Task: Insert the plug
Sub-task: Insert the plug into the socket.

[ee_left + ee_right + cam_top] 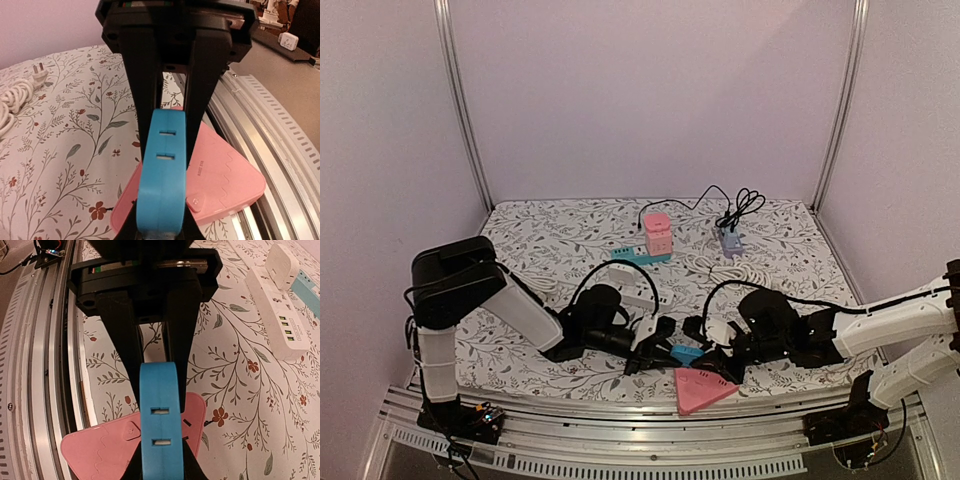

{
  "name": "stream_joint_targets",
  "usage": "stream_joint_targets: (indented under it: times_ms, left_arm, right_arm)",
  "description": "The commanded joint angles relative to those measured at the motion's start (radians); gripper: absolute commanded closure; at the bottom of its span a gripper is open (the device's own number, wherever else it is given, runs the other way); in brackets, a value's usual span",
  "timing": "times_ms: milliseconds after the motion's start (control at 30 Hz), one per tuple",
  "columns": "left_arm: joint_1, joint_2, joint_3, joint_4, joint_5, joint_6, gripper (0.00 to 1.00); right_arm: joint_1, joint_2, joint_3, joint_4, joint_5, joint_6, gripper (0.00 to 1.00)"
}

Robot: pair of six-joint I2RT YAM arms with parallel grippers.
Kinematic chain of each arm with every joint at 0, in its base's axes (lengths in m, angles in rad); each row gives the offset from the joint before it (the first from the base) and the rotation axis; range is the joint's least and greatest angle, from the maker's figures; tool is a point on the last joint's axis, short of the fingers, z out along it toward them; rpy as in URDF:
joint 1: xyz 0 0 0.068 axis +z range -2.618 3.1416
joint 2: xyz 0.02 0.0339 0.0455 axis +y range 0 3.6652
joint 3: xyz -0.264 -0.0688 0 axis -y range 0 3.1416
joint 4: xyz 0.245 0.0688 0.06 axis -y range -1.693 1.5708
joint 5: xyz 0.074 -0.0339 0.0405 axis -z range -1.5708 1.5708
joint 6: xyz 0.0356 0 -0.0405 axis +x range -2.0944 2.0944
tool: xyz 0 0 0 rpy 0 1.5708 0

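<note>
- Top view: L jaws and R jaws meet at 6 o'clock of desk (pixel 792 226). Both are clamped on the blue adapter (pixel 687 352), L from its 9 o'clock, R from its 3. Pink plate (pixel 702 392) at its 6, on desk edge. White power strip (pixel 638 287) near ctr; pink socket block (pixel 658 233) toward 12.
- L wrist view: adapter gripped tight btwn fingers, 2 slots facing cam, pink plate beneath. White plug (pixel 38 74) at 10 o'clock.
- R wrist view: same adapter pinched btwn fingers, slots visible, over pink plate. Power strip at 2 o'clock.

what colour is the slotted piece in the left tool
Blue slotted piece, best in left wrist view.
</note>
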Motion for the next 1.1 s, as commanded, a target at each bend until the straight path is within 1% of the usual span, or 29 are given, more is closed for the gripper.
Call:
stream_joint_targets:
  times_ms: [0,133,400,667,1067]
  left_arm:
    - [0.030,0.030,0.035,-0.008,-0.066,0.012,1.00]
    - [0.032,0.036,0.047,-0.013,-0.057,0.012,1.00]
    - [0.034,0.061,0.066,-0.023,-0.023,-0.012,1.00]
    - [0.034,0.073,0.069,-0.036,-0.027,-0.003,1.00]
    - [0.033,0.108,0.100,-0.114,0.003,0.042,1.00]
  right_arm:
    - [-0.003,0.035,0.027,0.052,0.005,0.060,1.00]
    - [-0.004,0.039,0.026,0.051,0.006,0.059,1.00]
    - [-0.004,-0.002,0.013,0.039,0.010,0.064,1.00]
    - [-0.004,0.037,0.017,0.041,0.002,0.067,1.00]
    - [-0.004,0.089,0.003,0.041,-0.031,0.076,1.00]
